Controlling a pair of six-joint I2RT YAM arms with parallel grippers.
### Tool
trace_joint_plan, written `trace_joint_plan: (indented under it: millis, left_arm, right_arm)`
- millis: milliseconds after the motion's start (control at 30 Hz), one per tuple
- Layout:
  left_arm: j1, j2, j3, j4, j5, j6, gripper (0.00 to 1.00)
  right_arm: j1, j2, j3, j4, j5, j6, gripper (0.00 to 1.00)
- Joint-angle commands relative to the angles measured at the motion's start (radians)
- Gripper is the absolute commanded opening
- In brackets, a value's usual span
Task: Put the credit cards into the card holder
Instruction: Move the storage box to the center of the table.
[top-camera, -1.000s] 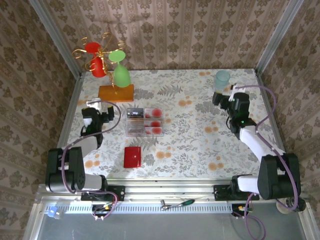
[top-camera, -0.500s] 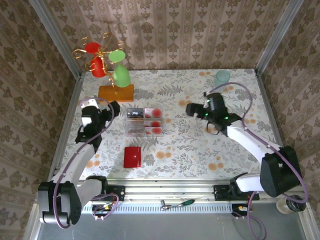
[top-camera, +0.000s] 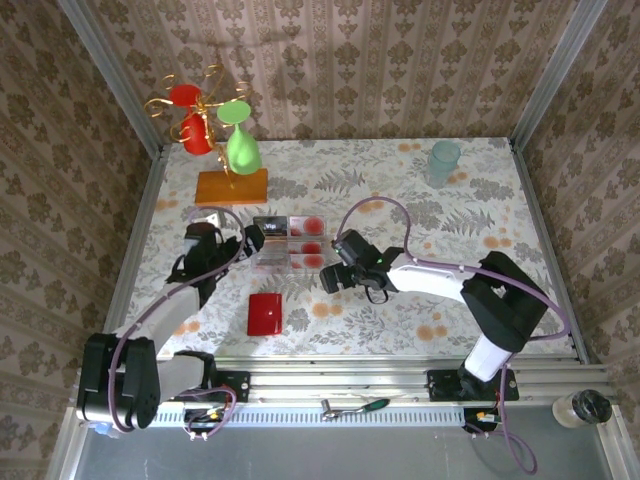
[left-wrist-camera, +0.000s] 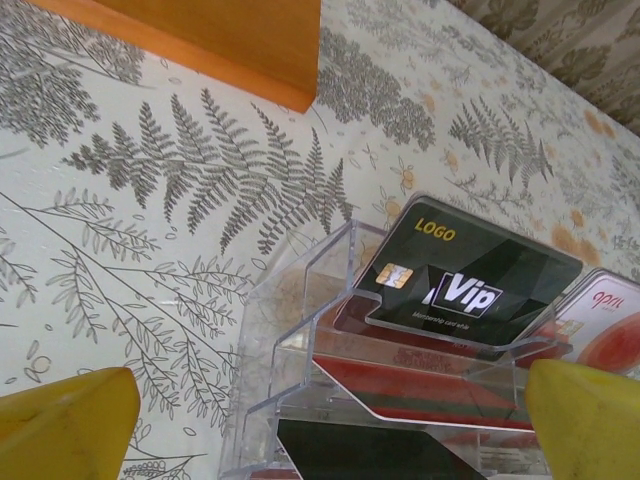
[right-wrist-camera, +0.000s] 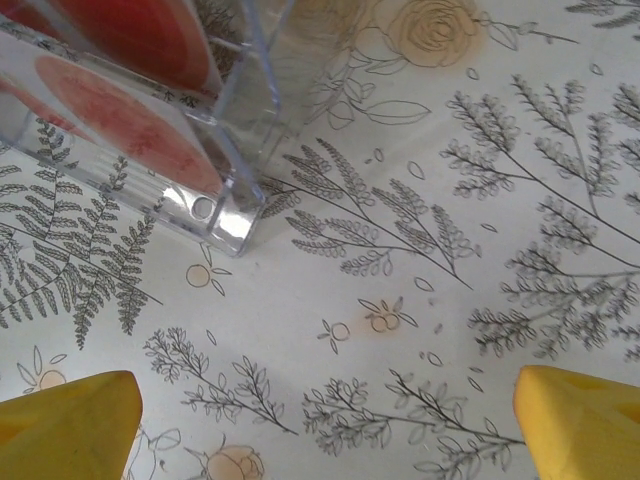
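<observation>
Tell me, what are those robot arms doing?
Both tools are at the clear tray holding the credit cards. The left tool is open beside the black card. The right tool is open by the tray's other side, near the red-blotched cards. Neither holds anything. The red card holder lies closed nearby.

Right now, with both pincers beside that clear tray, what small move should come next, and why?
Likely the left pincer should ease forward onto the black card: its jaws stand open, the card leans up out of the clear tray straight ahead, and nothing is held yet.
</observation>
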Motion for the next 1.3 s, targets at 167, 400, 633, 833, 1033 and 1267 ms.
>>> trace_joint_plan:
  millis: [167,400,633,833,1033,1267]
  left_arm:
    - [-0.010,0.075,0.030,0.126,0.075,-0.033,1.00]
    - [-0.034,0.152,0.045,0.184,0.072,-0.047,1.00]
    - [-0.075,0.239,0.093,0.236,0.068,-0.058,1.00]
    - [-0.119,0.325,0.160,0.266,0.052,-0.066,1.00]
    - [-0.177,0.440,0.255,0.301,0.039,-0.090,1.00]
    - [-0.250,0.553,0.366,0.320,0.011,-0.110,1.00]
  right_arm:
    - [0.004,0.074,0.061,0.002,0.086,-0.001,0.97]
    - [0.002,0.125,0.097,-0.009,0.122,0.001,0.97]
    - [-0.043,0.145,0.112,-0.011,0.148,0.024,0.97]
    - [-0.123,0.143,0.117,-0.016,0.143,0.065,0.97]
    - [-0.220,0.147,0.119,-0.021,0.117,0.095,0.97]
    - [-0.296,0.136,0.126,-0.067,0.113,0.102,0.97]
